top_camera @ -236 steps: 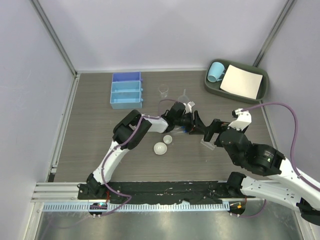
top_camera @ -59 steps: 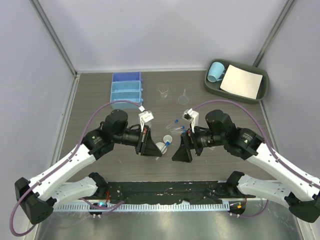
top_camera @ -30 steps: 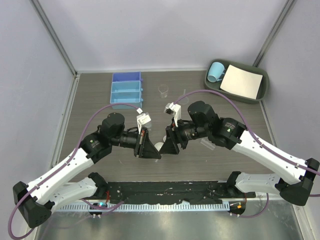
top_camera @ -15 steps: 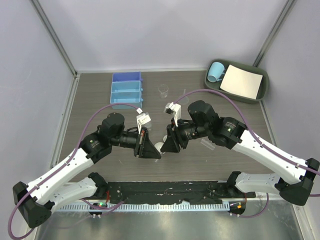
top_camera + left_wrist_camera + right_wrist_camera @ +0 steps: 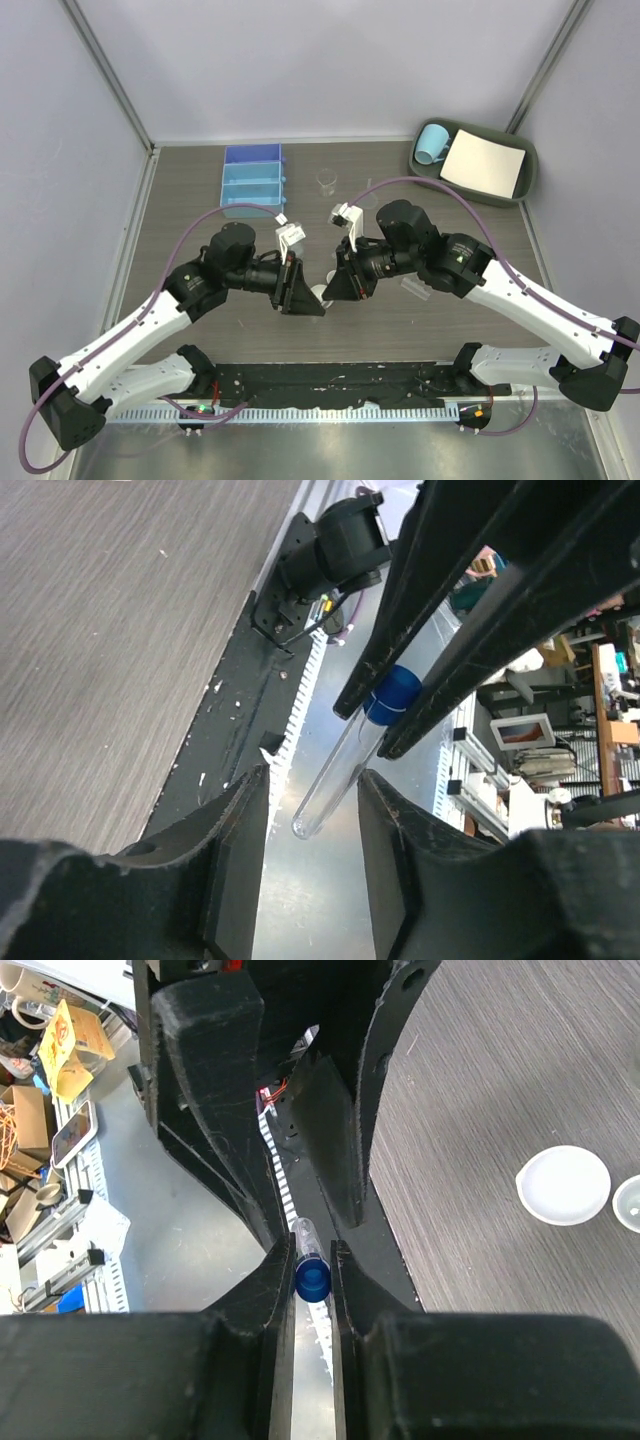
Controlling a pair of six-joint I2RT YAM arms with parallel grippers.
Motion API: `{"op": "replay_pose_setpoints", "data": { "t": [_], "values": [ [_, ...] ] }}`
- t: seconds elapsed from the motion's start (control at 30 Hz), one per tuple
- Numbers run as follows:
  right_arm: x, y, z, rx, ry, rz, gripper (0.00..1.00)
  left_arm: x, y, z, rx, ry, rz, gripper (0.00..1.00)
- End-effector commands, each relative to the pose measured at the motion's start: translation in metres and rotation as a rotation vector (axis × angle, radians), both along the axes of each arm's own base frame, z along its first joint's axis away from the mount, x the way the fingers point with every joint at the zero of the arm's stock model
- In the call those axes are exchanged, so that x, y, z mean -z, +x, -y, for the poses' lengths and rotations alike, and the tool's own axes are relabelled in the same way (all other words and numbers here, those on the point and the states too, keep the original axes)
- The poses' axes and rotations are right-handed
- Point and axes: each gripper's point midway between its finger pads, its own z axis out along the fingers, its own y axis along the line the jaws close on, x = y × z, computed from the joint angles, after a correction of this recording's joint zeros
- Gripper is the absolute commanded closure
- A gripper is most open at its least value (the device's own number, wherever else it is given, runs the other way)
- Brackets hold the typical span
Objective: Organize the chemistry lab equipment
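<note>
A blue plastic three-compartment box [image 5: 252,180] sits far left on the grey wood-grain table [image 5: 180,250]. Over mid-table, the left gripper [image 5: 312,780] meets the right one. Its jaws stand wider than the blue-capped clear plastic tube [image 5: 338,772], whose lower end hangs between them. The right gripper [image 5: 312,1248] is clamped narrowly on that tube at its cap, holding it in the air. A small white round dish [image 5: 563,1185] lies on the table nearby. Far right, a dark green tray [image 5: 420,178] holds a light-blue mug [image 5: 432,143] and a white paper sheet [image 5: 483,163].
</note>
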Motion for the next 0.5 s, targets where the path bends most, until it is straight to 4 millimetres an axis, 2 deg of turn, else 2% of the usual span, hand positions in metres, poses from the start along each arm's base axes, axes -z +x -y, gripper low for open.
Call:
{"op": "replay_pose_setpoints", "data": {
  "t": [0.0,0.1,0.13,0.17,0.2,0.23,0.27,0.33,0.43,0.47],
  "values": [
    [-0.015,0.004,0.001,0.014,0.029,0.057,0.99,-0.024,0.015,0.001,-0.056,0.016,0.068,0.53],
    [-0.010,0.009,0.003,0.042,0.009,0.066,0.99,-0.040,0.028,-0.004,-0.135,0.035,0.115,0.44],
    [-0.009,0.011,0.004,0.057,0.001,0.069,0.99,-0.037,0.037,-0.009,-0.199,0.077,0.122,0.33],
    [-0.006,0.017,0.009,0.097,-0.023,0.082,0.99,-0.045,0.043,-0.012,-0.241,0.087,0.145,0.14],
    [-0.005,0.021,0.011,0.125,-0.035,0.091,0.99,-0.046,0.050,-0.016,-0.283,0.111,0.152,0.01],
    [-0.004,0.028,0.015,0.171,-0.052,0.103,0.99,-0.038,0.064,-0.027,-0.380,0.182,0.161,0.00],
    [0.000,0.040,0.023,0.251,-0.086,0.124,0.99,-0.045,0.070,-0.032,-0.424,0.200,0.179,0.00],
    [0.000,0.055,0.033,0.347,-0.123,0.154,0.99,-0.039,0.088,-0.049,-0.535,0.293,0.216,0.00],
    [0.005,0.090,0.056,0.549,-0.217,0.225,0.99,-0.035,0.104,-0.067,-0.635,0.364,0.270,0.00],
    [0.003,0.099,0.063,0.597,-0.233,0.241,0.99,-0.034,0.116,-0.080,-0.719,0.406,0.302,0.00]
  ]
}}
